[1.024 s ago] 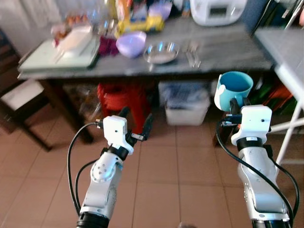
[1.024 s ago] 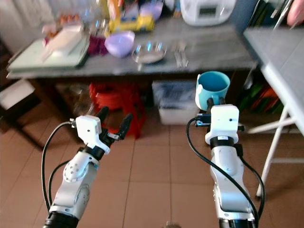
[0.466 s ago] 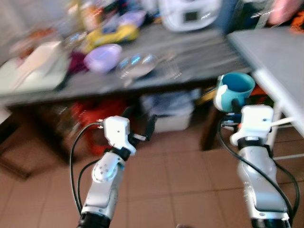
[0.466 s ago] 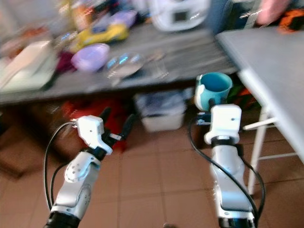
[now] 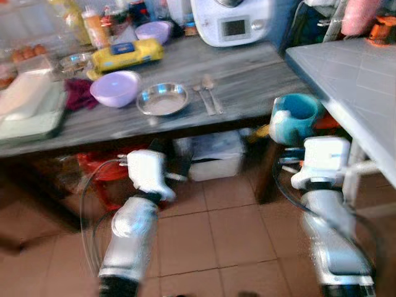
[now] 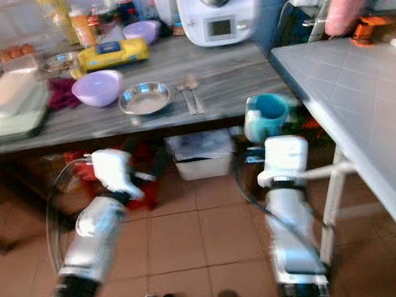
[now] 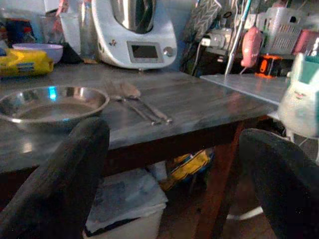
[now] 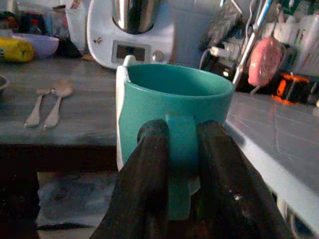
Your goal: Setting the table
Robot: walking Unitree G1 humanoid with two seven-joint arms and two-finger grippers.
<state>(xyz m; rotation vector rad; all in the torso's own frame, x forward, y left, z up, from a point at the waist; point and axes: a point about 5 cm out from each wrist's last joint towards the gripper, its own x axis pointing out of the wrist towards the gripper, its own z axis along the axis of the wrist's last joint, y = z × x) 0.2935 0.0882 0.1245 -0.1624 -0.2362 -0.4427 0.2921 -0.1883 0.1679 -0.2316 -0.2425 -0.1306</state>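
The right gripper (image 8: 180,149) pinches the teal mug (image 8: 174,104) by its handle; the left gripper (image 7: 169,164) hangs agape before the counter (image 5: 247,68).

— What sort of place is this?
— A home kitchen. A grey wooden table (image 5: 260,68) carries a white cooking machine (image 5: 232,21), a lilac bowl (image 5: 115,88), a steel dish (image 5: 162,99), and a fork and spoon (image 5: 208,93).
— Anything else?
— Yellow packaging (image 5: 127,54), bottles (image 5: 96,25), a plastic bin (image 5: 216,154) under the table, terracotta floor tiles (image 5: 229,235), and a grey tiled worktop (image 5: 346,68) alongside.
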